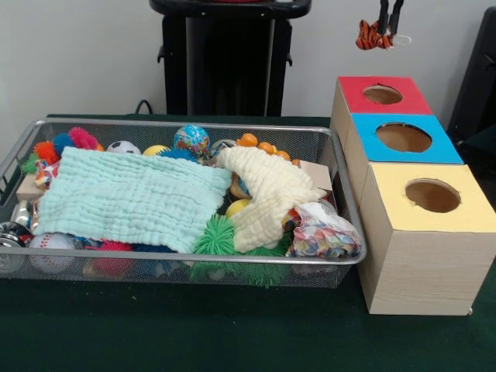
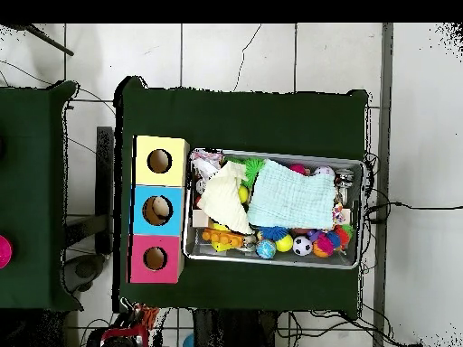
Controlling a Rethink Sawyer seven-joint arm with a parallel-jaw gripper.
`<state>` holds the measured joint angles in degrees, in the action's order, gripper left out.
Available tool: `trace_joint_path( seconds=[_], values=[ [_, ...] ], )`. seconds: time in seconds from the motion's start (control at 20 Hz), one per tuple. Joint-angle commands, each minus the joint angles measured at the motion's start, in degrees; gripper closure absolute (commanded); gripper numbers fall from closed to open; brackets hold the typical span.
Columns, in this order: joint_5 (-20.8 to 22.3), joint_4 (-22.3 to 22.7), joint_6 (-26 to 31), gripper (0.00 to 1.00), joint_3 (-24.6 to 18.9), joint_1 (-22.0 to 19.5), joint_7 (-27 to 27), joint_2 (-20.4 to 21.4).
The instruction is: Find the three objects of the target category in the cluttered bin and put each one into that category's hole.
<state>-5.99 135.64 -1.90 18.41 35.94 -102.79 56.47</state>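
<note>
Wire-mesh bin [image 1: 341, 167], crammed w/ toys & cloths, is set beside three boxes; red-panelled hole [image 1: 382, 94] is seen farthest back, uncovered.

No legible text, label, brand, number or sign on anything.

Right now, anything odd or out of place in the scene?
The gripper hangs beyond the red-panelled box with an orange striped toy at its tips. In the bin, a mint cloth and a cream cloth cover much of the clutter. Nothing looks spilled or damaged.
</note>
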Motion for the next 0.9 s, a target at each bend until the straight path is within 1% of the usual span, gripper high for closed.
trace_joint_path(
  seconds=[0.05,0.35,0.9],
  values=[
    [-3.92,-7.84,8.67,1.00,0.59,-0.14,-10.24,-1.11],
    [-3.97,-9.33,9.53,1.00,-0.40,-1.71,-9.74,-1.22],
    [-4.10,-10.54,7.82,1.00,-0.81,-2.02,-10.12,-3.43]
  ],
)
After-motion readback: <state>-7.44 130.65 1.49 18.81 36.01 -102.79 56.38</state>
